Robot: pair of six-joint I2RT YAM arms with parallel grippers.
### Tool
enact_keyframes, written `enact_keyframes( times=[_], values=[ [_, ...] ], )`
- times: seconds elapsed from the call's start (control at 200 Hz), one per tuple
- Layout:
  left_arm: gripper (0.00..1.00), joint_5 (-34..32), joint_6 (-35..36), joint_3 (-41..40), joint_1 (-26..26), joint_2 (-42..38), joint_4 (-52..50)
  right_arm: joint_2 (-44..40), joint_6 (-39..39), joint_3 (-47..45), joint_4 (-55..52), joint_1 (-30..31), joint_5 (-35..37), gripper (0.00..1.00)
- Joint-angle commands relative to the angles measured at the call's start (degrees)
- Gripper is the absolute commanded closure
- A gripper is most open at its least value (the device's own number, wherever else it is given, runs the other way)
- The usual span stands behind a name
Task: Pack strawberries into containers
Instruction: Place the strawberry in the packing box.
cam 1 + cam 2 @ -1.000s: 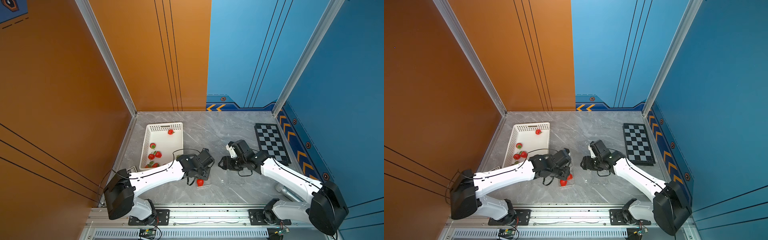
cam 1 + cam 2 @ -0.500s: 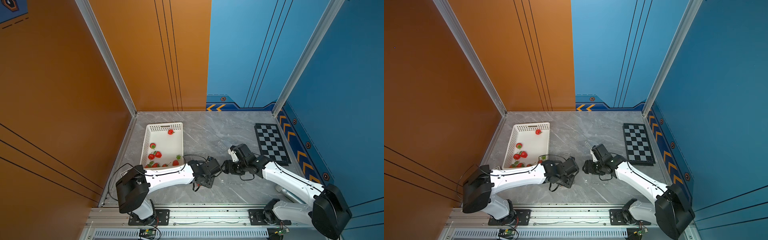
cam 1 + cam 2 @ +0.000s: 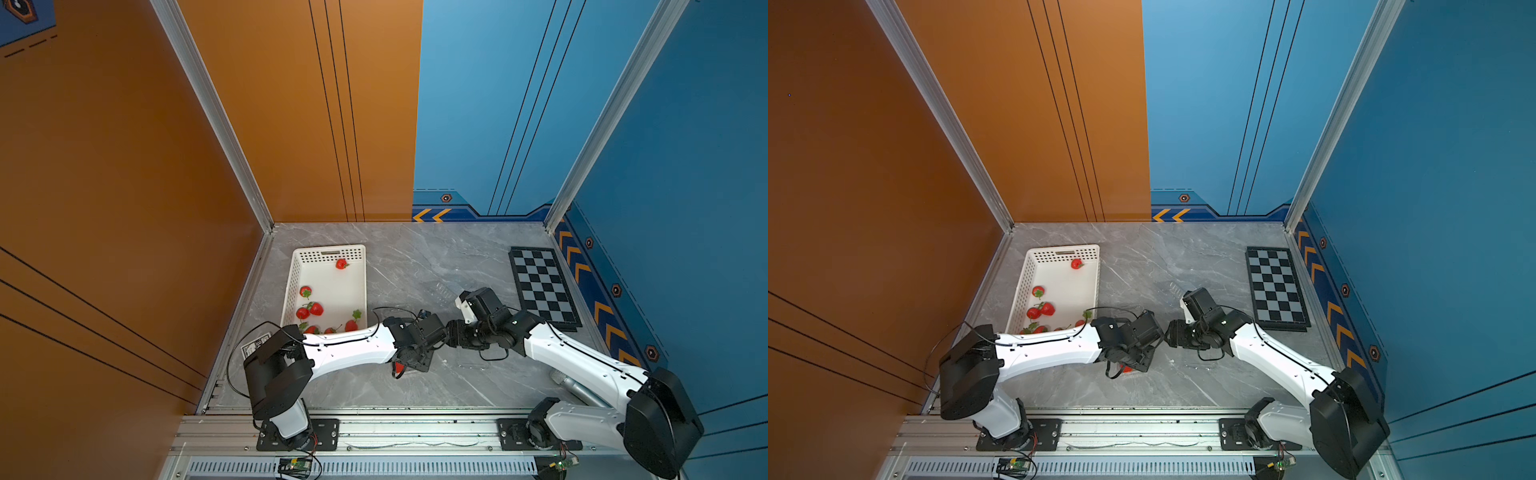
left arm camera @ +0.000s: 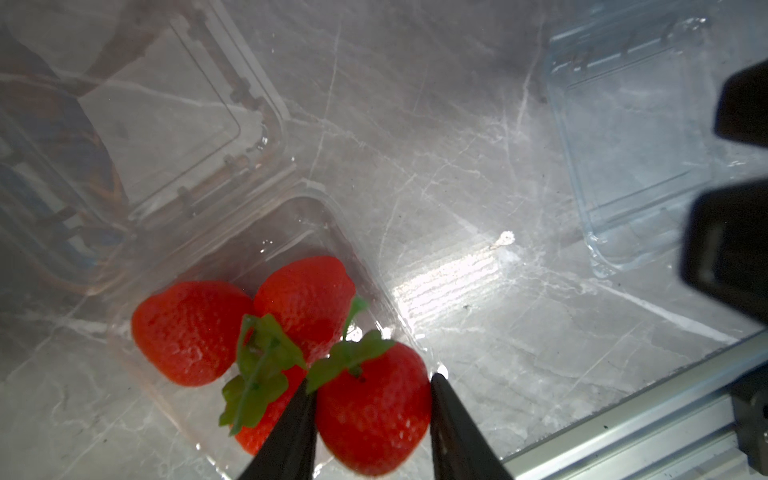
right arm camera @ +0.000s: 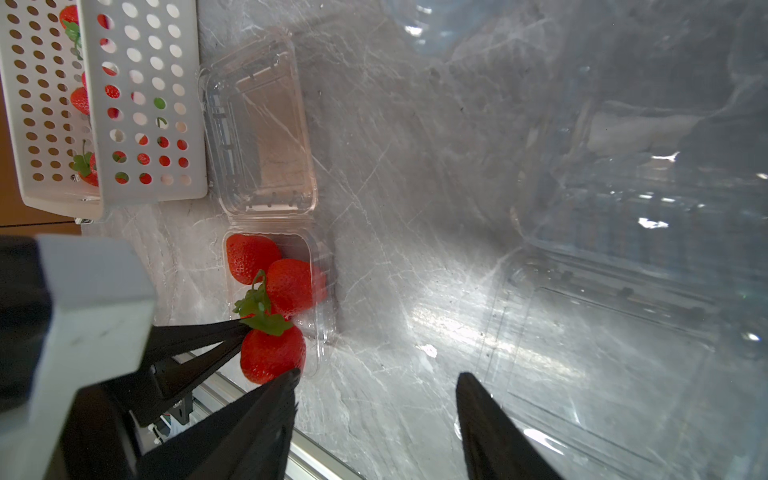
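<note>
Glossy red strawberries (image 4: 372, 409), clear plastic containers (image 4: 631, 137)

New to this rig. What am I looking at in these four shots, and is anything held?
It is a two-armed robot: a left arm and a right arm, bolted to a front rail, each ending in a two-fingered gripper. Two pictures look down from overhead and are nearly identical; the other two come from a camera on each wrist. On the grey table sit a white perforated basket with strawberries, a checkerboard and an empty clear container. The left gripper is closed on a strawberry, in or just above an open container holding at least two more berries. The right gripper is open and empty.
</note>
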Motion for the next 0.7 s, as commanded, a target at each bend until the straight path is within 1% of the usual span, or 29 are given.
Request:
enact_keyframes(
  times=[0.0,0.22,0.345,0.455,0.696],
  values=[
    [0.6,-0.44,0.95,0.81,0.61,1.36,-0.53,0.6,0.75,-0.4,1.12,0.31,-0.22,0.36],
    [0.59,-0.76,1.09,0.68,1.03,2.0,-0.5,0.95,0.74,-0.35,1.17,0.32,-0.33,0.36],
    [0.51,-0.53,1.0,0.62,1.19,2.04,-0.54,1.04,0.72,-0.26,1.18,0.43,-0.4,0.36],
    [0.46,-0.52,0.94,0.61,1.14,2.02,-0.52,1.12,0.71,-0.09,1.23,0.43,-0.56,0.36],
    [0.45,-1.02,1.09,0.52,1.22,1.01,-0.63,1.15,0.89,-0.01,1.14,0.79,-0.63,0.36]
  ],
)
